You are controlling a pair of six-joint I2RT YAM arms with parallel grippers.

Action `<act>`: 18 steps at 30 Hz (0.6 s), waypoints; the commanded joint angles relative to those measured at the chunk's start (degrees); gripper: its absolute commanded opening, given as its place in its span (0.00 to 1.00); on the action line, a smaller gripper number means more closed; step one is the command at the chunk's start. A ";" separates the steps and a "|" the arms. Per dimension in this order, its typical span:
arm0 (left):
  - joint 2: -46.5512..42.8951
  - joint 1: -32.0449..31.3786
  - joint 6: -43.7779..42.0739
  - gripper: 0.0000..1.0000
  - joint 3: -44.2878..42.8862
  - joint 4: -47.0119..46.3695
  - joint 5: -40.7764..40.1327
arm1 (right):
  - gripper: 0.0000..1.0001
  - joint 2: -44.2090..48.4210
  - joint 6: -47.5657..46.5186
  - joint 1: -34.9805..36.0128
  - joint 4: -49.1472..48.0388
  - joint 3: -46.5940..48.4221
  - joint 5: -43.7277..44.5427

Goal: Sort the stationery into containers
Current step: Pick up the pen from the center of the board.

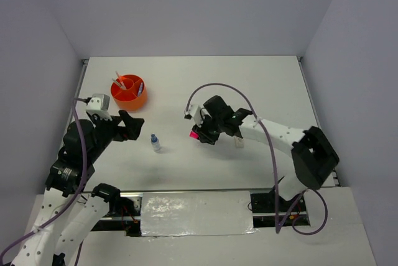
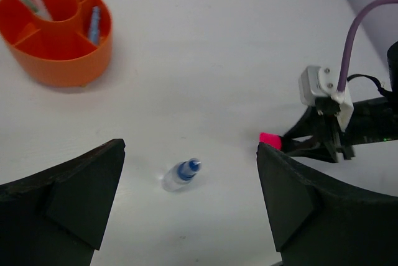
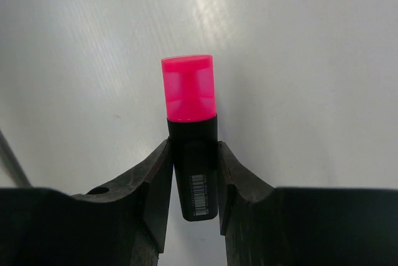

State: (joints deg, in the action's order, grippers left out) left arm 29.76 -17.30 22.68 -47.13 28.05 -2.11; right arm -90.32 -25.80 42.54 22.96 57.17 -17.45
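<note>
Near the middle of the table, the right gripper is clamping a black highlighter by its body, with the pink cap sticking out past the fingertips. Off to the left, the left gripper is hanging with its jaws spread wide and nothing between them. The blue-capped clear bottle is standing upright beneath it. The orange organiser is sitting at the far left, holding thin pens and a light-blue piece in its ring compartments.
</note>
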 commanded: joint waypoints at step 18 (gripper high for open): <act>19.81 -8.44 24.17 0.96 -2.78 -33.33 19.35 | 0.00 25.81 61.49 17.40 -19.18 -3.12 44.53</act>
State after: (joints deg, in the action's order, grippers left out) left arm 48.31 -23.33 45.78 -46.50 -0.75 18.87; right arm -65.21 31.73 59.27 8.38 53.23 21.30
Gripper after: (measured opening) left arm 0.960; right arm 0.368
